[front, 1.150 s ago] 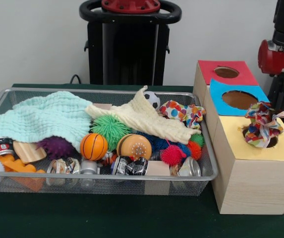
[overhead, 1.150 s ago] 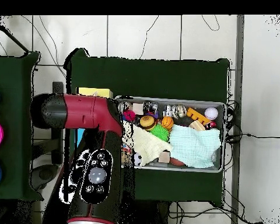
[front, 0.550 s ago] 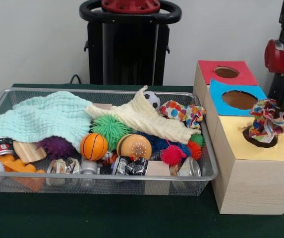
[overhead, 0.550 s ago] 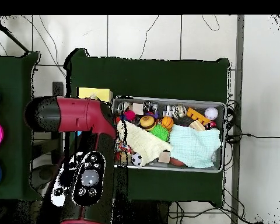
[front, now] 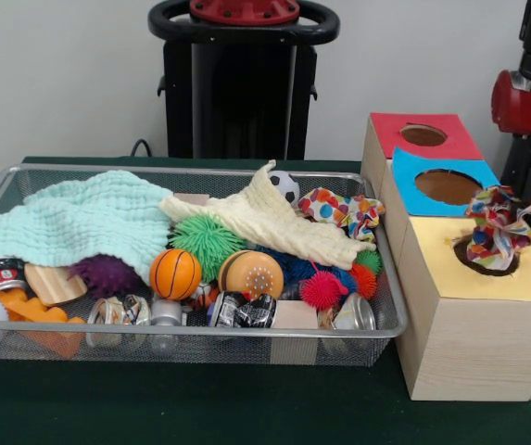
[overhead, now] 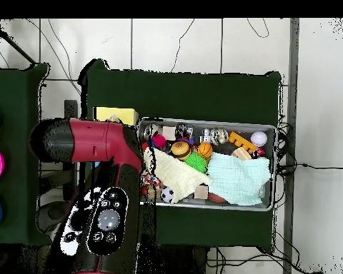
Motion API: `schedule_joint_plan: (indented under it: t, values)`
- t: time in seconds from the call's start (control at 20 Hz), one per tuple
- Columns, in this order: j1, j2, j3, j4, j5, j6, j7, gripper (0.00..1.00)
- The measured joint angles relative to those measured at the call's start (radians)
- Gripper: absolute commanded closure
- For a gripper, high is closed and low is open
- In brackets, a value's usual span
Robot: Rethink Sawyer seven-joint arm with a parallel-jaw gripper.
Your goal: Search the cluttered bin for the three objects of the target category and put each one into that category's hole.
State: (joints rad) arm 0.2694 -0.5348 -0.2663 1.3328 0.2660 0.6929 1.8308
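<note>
cloth (front: 497, 230) barely shifted in yellow hole (front: 487, 259)

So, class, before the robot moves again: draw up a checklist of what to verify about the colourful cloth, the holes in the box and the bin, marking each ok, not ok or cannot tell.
1. Multicoloured cloth fully inside the yellow hole: not ok, most of it sticks up out of the hole.
2. Gripper state: cannot tell, it is out of sight in both views.
3. Blue hole and red hole unblocked: ok.
4. Another cloth of that kind left in the bin: ok, a polka-dot cloth lies by its right end.
5. Polka-dot cloth reachable: ok, it lies uncovered.
</note>
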Motion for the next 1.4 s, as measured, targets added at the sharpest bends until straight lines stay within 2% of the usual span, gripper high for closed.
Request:
schedule_joint_plan:
  t: [0.8, 1.4]
  values:
    - [-0.065, 0.006, 0.0, 0.0, 0.0, -0.044, 0.0, 1.0]
    - [-0.074, 0.007, 0.0, 0.0, 0.0, -0.082, 0.0, 1.0]
